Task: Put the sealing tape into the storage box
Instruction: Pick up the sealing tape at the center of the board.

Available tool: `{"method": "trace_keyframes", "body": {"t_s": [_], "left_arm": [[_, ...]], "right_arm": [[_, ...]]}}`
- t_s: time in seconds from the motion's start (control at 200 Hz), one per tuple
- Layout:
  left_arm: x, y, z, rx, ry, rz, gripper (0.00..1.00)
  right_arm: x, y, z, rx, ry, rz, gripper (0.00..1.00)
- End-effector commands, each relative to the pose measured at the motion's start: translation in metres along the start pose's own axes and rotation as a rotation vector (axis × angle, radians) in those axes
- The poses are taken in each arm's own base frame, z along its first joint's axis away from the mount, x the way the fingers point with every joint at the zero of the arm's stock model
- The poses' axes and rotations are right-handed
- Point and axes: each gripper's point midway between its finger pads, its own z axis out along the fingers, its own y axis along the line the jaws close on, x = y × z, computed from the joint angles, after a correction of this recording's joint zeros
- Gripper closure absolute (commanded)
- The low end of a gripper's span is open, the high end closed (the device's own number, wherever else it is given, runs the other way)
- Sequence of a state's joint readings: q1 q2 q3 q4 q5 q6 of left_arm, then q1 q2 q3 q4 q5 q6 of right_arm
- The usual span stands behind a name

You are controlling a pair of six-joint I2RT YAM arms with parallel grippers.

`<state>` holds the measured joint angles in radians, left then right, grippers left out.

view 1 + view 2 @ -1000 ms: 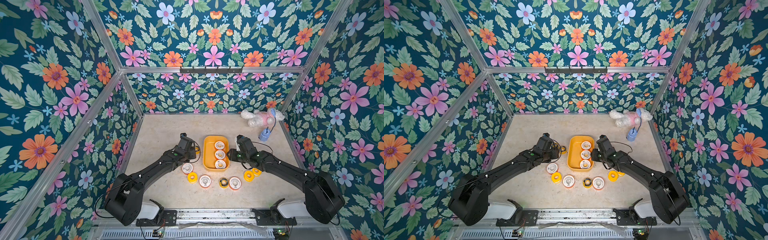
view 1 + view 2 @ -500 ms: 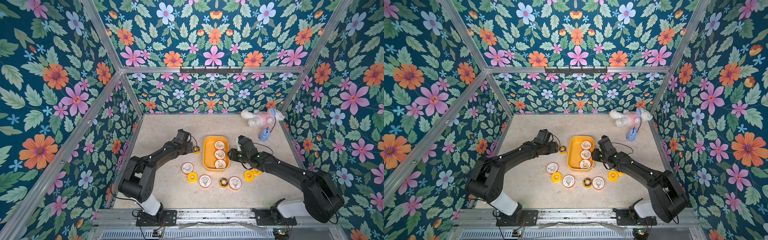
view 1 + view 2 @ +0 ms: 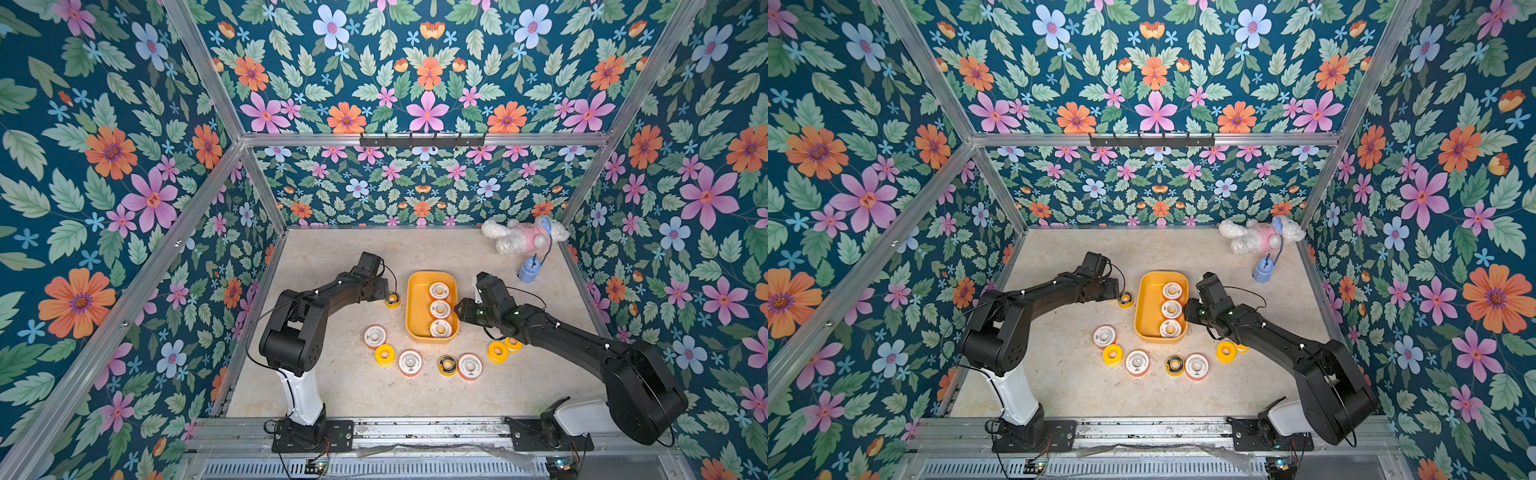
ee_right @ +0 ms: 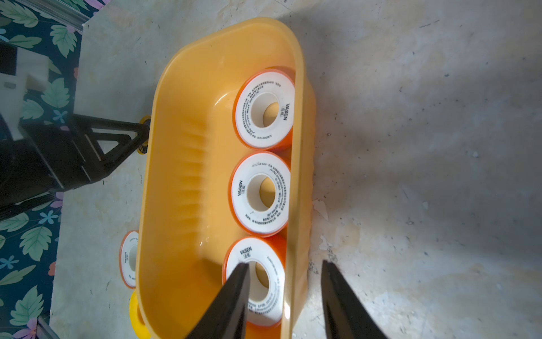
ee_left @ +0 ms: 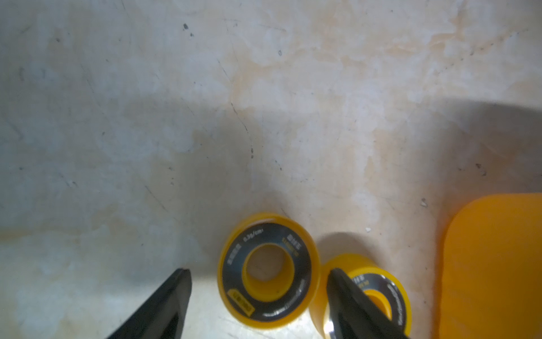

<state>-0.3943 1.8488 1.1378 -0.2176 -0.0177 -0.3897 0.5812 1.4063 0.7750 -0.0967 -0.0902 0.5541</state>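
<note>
My left arm has folded up at the elbow over the last second while its tip has hardly shifted, so my left gripper [image 5: 258,273] now hangs low over the pale mottled surface [image 3: 332,249], just beside the long wall of the shallow yellow plastic storage box [image 3: 409,307]. Its jaws stand apart with nothing held, one finger on each side of a flat yellow spool of sealing tape with a black face [image 5: 264,233]. I read that as a pick lined up but not yet closed. A second black-faced yellow spool [image 5: 393,293] lies against the first, and one finger sits over it, so closing could nudge or catch both. My right gripper [image 4: 284,263] has not moved. Its jaws are parted astride the box's other long wall, one finger above the nearest spool inside, and I see no clamp on the rim. The box's load is unchanged: three white-faced, orange-rimmed spools [image 3: 439,309] in one row, the other row bare. Seven more spools [image 3: 410,362] lie loose near the box's near end, so most of the job remains.
</note>
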Motion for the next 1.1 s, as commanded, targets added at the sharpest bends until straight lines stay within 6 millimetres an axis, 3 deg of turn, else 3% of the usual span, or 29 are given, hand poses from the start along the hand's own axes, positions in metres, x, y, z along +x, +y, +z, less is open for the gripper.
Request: {"method": "trace_keyframes", "body": {"t_s": [0.0,0.165,0.665,0.845,1.095], "left_arm": [[0.002,-0.002,0.002,0.011,0.015,0.022,0.21],[0.004,-0.002,0.011,0.005,0.033,0.03,0.24],[0.011,0.009,0.018,-0.055,0.058,0.031,0.47],[0.007,0.011,0.006,-0.065,0.039,0.024,0.49],[-0.001,-0.001,-0.027,0.001,-0.011,0.003,0.49]], "right_arm": [[-0.001,0.002,0.0,-0.012,-0.005,-0.001,0.55],[0.0,0.003,0.0,-0.018,-0.002,-0.002,0.55],[0.002,-0.003,0.005,0.008,0.005,0.008,0.54],[-0.004,-0.002,0.008,0.015,-0.009,0.02,0.58],[-0.011,-0.005,0.016,0.053,-0.023,0.027,0.67]]}}
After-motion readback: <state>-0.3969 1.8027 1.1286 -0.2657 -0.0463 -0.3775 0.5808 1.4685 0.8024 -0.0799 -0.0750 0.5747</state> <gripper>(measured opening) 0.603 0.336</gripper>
